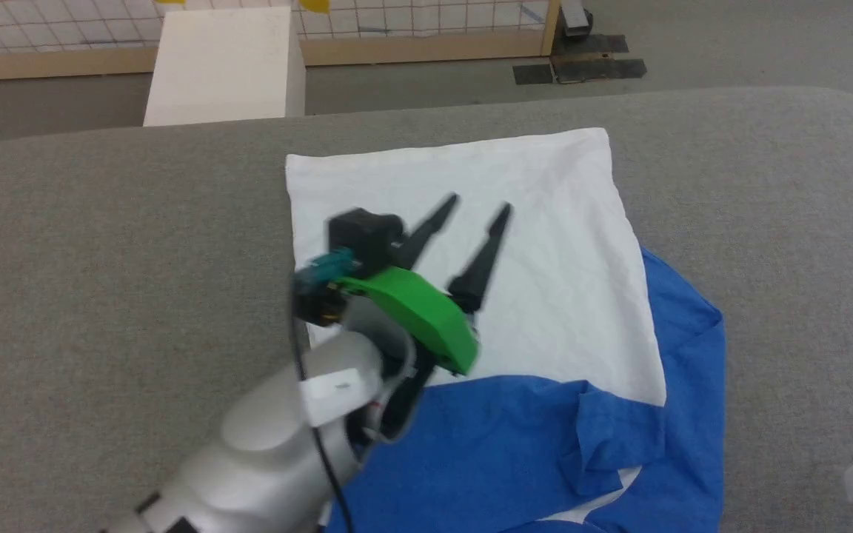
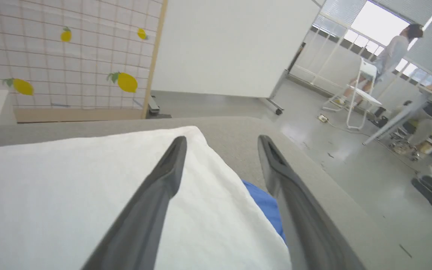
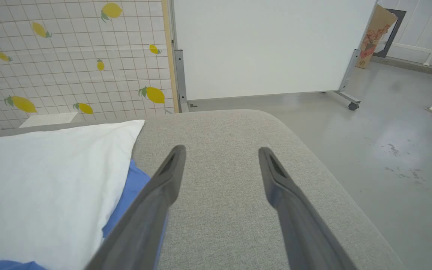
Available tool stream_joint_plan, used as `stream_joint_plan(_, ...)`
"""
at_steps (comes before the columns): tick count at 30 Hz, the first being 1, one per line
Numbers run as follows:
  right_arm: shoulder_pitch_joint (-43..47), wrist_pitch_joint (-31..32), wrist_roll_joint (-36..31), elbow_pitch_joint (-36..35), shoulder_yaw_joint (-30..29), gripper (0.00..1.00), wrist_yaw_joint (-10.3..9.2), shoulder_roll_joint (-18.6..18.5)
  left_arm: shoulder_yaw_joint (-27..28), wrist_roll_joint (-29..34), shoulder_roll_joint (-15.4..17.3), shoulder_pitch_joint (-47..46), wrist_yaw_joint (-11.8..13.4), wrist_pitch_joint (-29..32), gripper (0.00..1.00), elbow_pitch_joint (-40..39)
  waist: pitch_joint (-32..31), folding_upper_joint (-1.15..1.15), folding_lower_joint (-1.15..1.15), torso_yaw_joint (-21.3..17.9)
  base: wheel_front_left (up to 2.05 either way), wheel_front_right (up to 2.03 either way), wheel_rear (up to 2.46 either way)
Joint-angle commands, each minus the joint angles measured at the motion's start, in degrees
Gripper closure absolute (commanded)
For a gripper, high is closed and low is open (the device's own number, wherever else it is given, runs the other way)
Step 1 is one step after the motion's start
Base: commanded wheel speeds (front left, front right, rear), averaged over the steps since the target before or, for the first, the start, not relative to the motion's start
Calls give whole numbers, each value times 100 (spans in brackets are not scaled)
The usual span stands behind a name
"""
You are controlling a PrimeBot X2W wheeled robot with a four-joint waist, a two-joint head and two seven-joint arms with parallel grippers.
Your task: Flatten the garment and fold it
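Left gripper (image 1: 480,202) is up over the white body of the garment (image 1: 545,222), fingers spread apart and nothing between them, tips pointing toward the far right corner of the cloth. From the left wrist view you can see one finger over the white fabric and the other out over the grey padded table (image 1: 138,259), with a sliver of blue peeking out between them. The garment itself lies on that table, a little right of the middle: its white part is laid out as a fairly smooth rectangle on the far side, while the royal-blue cloth is bunched and creased along the near edge and runs up the right side from under the white. Over on the right, the right gripper (image 3: 221,148) is wide open too, empty, hanging above bare grey table just beside the garment's blue edge. Beyond the table's far edge stands a white box (image 1: 223,66) on the floor, with a lemon-printed grid wall (image 3: 69,56) behind it. Off in the background, a person (image 2: 392,52) stands by a white chair (image 2: 362,86).
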Motion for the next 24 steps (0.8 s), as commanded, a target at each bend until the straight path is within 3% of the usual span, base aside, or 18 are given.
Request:
stream_joint_plan(1, 63, 22, 32, -14, 23, 0, -10, 4, 207, 210, 298, 52, 93, -49, 0, -214, -167, 0, 0, 198, 0, 0, 0)
stream_joint_plan(6, 121, 33, 59, -5, 80, 0, -10, 4, 1386, 1364, 1394, 829, 691, -65, 0, -1547, -175, 0, 0, 342, 0, 0, 0)
stream_joint_plan(12, 151, 30, 89, 47, 159, 0, -10, 4, 2559, 2029, 2098, 2310, 1340, -66, 0, -2782, -152, 0, 0, 475, 0, 0, 0)
stream_joint_plan(16, 154, 15, 121, 116, 252, 0, -10, 4, 3153, 2366, 2049, 3224, 1429, -67, 0, -3346, -122, 0, 0, 533, 0, 0, 0)
stream_joint_plan(24, 169, -59, 222, 356, 377, 0, -10, 4, 3972, 3255, 1252, 4535, 1126, -67, 0, -3698, -69, 0, 0, 685, 0, 0, 0)
